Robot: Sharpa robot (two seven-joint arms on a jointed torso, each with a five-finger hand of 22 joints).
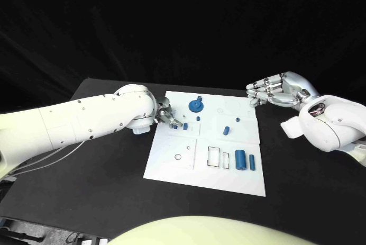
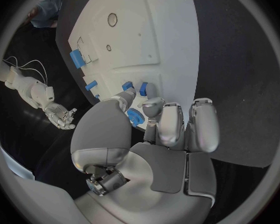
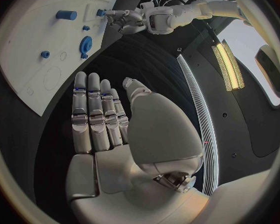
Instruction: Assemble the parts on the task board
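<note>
The left hand point(image 1: 166, 117) was held at the task board point(image 1: 183, 173)'s left edge, whether grasping a blue peg point(image 1: 185, 126) unclear; the right hand point(image 1: 276, 90) was kept released, off the far right corner.

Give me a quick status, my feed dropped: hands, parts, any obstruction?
Left hand at the task board edge, fingertips on a small blue part. Right hand open, off the far corner. Blue gear on the board. Nothing seen in the way.

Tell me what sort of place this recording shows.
Probably a robot lab or test bench: a black table against a black backdrop, a white task board carrying small blue parts such as a blue gear, and a long ceiling strip light.
</note>
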